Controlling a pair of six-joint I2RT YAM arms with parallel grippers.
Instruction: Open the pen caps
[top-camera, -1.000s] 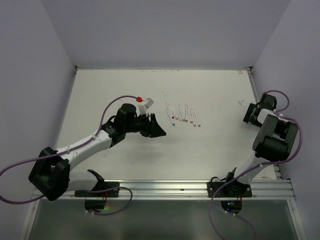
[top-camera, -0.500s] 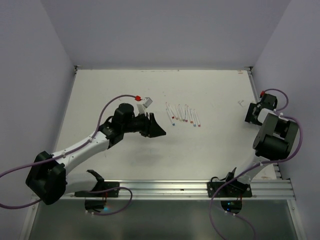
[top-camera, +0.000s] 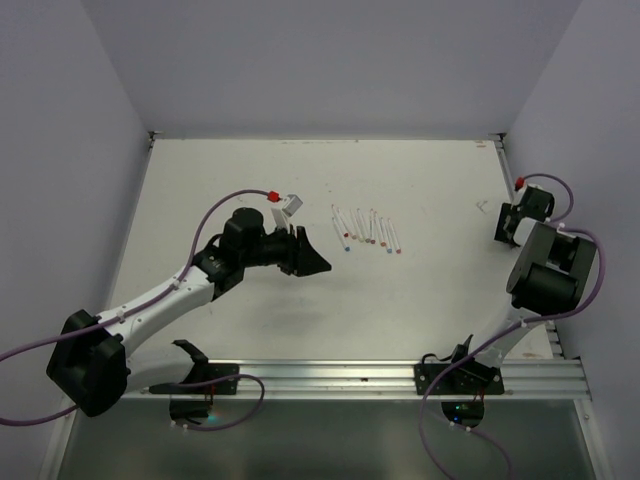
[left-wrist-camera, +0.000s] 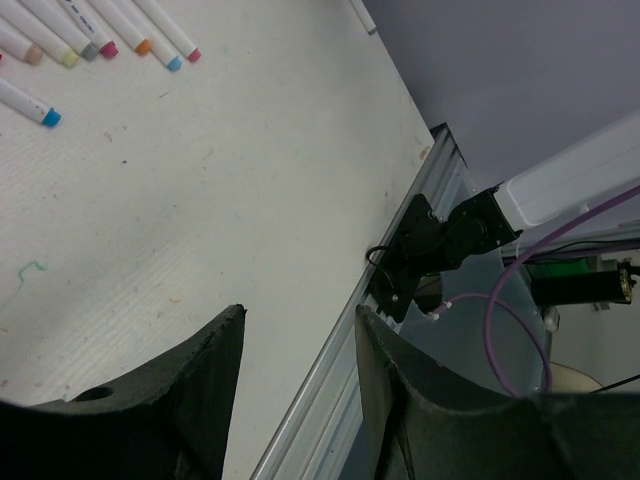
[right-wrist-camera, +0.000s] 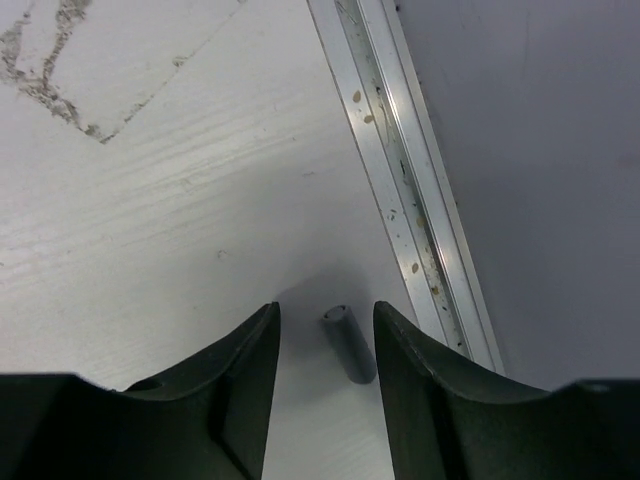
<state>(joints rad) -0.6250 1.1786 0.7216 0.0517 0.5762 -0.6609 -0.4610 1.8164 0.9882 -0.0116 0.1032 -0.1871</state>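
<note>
While pens (top-camera: 365, 232) lie in row on desk (top-camera: 420, 290), left claw (left-wrist-camera: 298, 328) hangs released nearby; right claw (right-wrist-camera: 325, 318) released, straddling grey cap (right-wrist-camera: 350, 345) beside metal rail (right-wrist-camera: 400, 150).

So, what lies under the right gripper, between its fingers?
A small grey cap lies on the table, beside the metal rail, between the open fingers. The fingers hide the table under them.
</note>
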